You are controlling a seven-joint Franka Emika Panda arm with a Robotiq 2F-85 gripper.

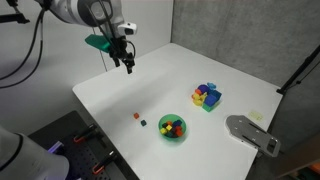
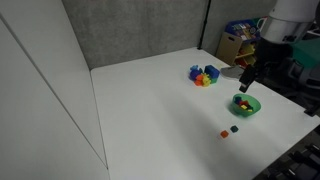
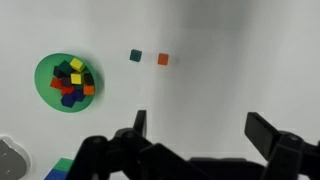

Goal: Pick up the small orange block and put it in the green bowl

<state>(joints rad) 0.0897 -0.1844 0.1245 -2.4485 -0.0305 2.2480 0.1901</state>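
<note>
Sitting near table [image 1: 215, 70] edge, small orange block [image 1: 136, 115], green bowl [image 1: 172, 135] nearby

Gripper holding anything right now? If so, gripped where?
Nothing held. The gripper is open and empty, up off the table. The orange block lies loose on the table beside the green cube.

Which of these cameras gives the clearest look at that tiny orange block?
The wrist view: it looks straight down on the small orange block, sharp against the white table, apart from the dark green cube beside it. In both exterior views the block is only an orange speck near the green bowl.
</note>
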